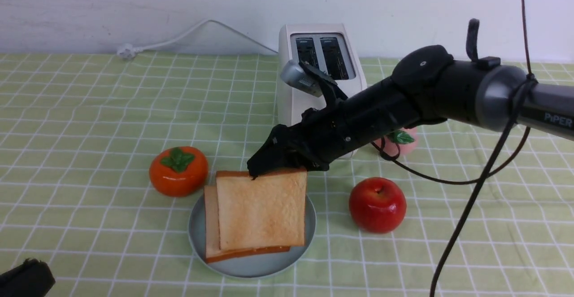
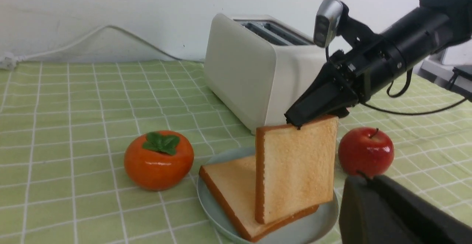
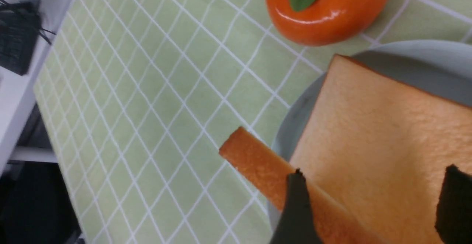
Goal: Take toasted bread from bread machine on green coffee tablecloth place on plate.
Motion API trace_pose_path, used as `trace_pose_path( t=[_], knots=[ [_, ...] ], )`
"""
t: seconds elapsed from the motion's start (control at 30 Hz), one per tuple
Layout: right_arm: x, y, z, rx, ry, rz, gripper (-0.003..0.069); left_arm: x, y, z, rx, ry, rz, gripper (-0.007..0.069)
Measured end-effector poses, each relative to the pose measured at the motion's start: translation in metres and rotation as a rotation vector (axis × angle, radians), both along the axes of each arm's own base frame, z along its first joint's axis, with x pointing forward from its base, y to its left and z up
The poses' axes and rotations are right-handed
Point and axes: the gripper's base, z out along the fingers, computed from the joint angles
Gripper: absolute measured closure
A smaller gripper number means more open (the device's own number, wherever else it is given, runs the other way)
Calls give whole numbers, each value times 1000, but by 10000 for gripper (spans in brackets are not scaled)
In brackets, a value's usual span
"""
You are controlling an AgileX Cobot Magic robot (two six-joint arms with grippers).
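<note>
Two slices of toasted bread are on the pale blue-grey plate (image 1: 251,268) (image 2: 313,225). One slice (image 1: 211,225) (image 2: 225,185) lies flat. The other (image 1: 262,209) (image 2: 295,170) stands tilted on it, its top crust (image 3: 254,163) just under my right gripper (image 1: 269,164) (image 2: 298,120) (image 3: 374,170). Those jaws are open, wide apart on either side of the slice's top edge. The cream bread machine (image 1: 314,63) (image 2: 243,78) stands behind on the green coffee tablecloth (image 1: 89,131), its slots dark. My left gripper (image 1: 27,279) (image 2: 363,179) is raised at the near left, shut and empty.
An orange persimmon (image 1: 178,171) sits left of the plate and a red apple (image 1: 377,205) to its right. A pink fruit (image 1: 401,140) shows behind the right arm. The toaster's white cord (image 1: 179,37) runs along the back wall.
</note>
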Motion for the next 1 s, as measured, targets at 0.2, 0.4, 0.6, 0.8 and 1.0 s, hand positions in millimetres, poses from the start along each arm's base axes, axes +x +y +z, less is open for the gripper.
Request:
trace_pose_path(
  t=[0.2,0.4,0.6,0.8,1.0],
  knots=[
    [-10,-10,32,-68,-118,19,275,-2,-2,-7,31,65,-31,617],
    [-37,-31,87,-166,-228,28,391,-3,-2,-10,75,87,-37,612],
    [-84,-63,141,-297,-273,6,522,-3,-2,-12,101,100,-40,606],
    [-152,-110,155,-424,-238,-141,588,-4,-2,-14,109,118,-48,603],
    [-209,-143,139,-426,-183,-273,589,-4,-2,-14,110,121,-49,599]
  ],
)
